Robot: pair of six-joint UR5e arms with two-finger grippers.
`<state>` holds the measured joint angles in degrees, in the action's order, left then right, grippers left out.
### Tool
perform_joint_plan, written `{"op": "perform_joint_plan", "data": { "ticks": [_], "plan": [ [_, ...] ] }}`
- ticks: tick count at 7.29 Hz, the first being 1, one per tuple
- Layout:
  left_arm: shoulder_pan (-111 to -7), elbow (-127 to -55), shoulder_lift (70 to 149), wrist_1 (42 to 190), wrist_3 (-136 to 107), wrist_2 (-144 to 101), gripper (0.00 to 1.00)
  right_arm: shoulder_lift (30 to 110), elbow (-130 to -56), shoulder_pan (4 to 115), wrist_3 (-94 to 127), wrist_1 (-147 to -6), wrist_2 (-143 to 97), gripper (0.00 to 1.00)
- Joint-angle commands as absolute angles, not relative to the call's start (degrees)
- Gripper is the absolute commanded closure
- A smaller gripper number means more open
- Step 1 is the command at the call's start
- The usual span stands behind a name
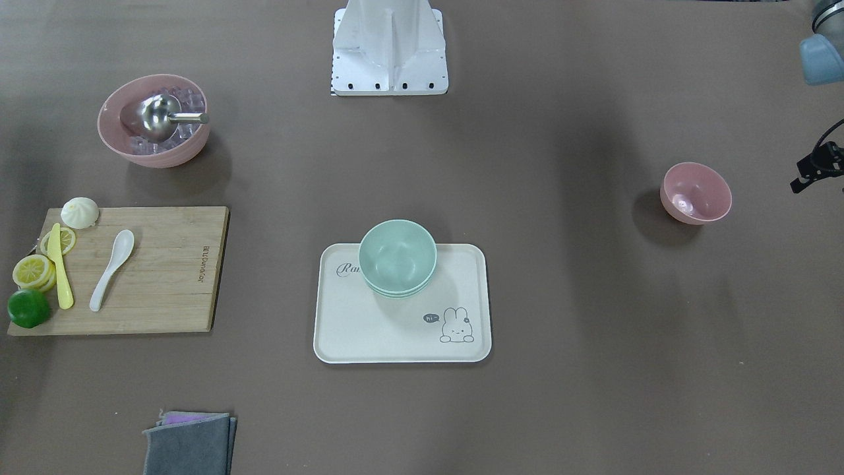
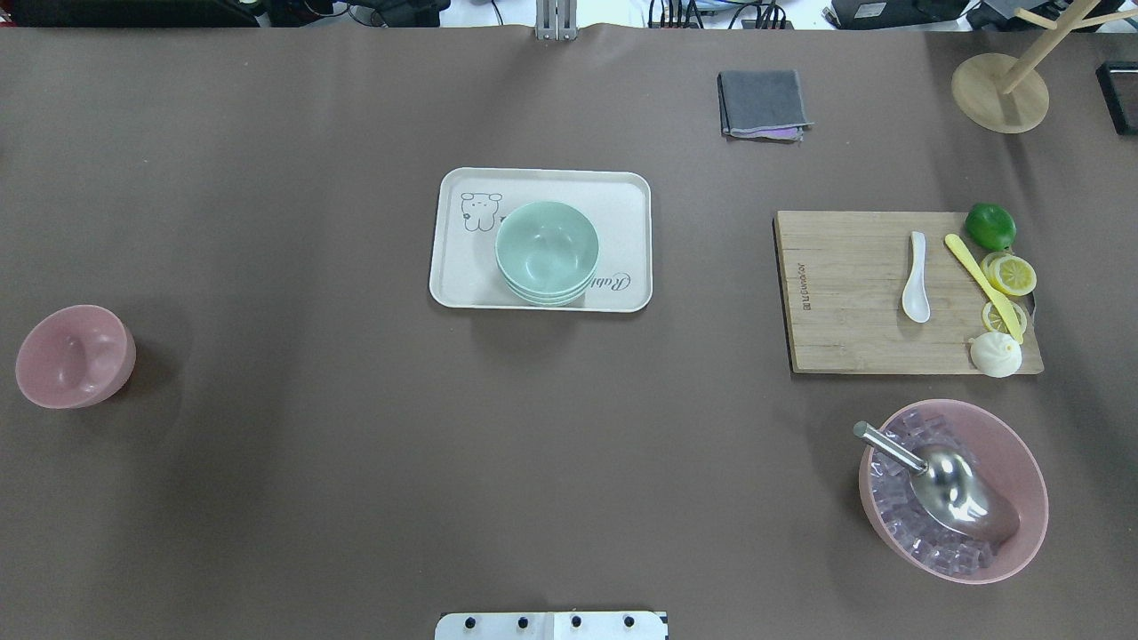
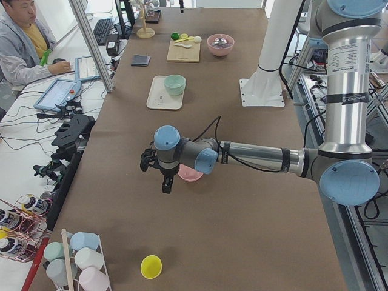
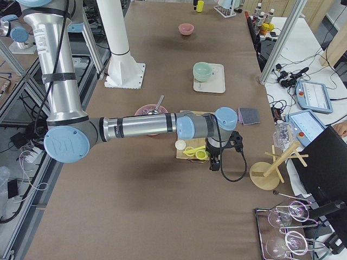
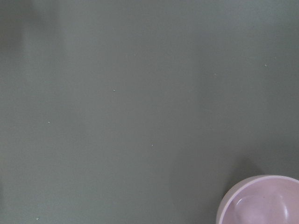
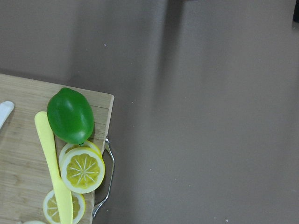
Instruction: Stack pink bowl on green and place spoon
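Pink bowl (image 2: 76, 356) sits far left on the counter (image 2: 311, 462), light, stiff and slick; I'd pinch its rim. Spoon (image 2: 916, 277) lies right, on the board (image 2: 845, 293). Left end effector (image 3: 165, 180) and right end effector (image 4: 214, 161): I cannot tell how wide either stands.

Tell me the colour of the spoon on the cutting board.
The spoon is white; clearest in the overhead exterior view.

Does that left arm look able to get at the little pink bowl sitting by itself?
Probably yes. The left pincer hangs close beside the small pink bowl, which stands alone on the bare table, with nothing visible between them.
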<state>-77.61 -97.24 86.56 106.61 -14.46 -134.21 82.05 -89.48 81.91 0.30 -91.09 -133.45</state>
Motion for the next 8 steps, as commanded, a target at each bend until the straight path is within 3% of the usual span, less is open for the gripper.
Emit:
{"op": "perform_joint_plan", "data": {
  "ticks": [1,6,8],
  "plan": [
    [-77.52,-97.03,86.40,109.07,-13.97,-134.38,0.02,82.00,-90.00,81.65,0.35,-91.14,-133.85,0.00],
    [-76.30,-94.84,86.40,109.33,-14.33,-134.65,0.02,82.00,-90.00,80.95,0.35,-91.14,-134.82,0.00],
    [-69.90,-95.28,86.66,109.51,-19.47,-134.12,0.02,81.48,-90.00,79.64,1.40,-91.14,-134.82,0.00]
  ]
}}
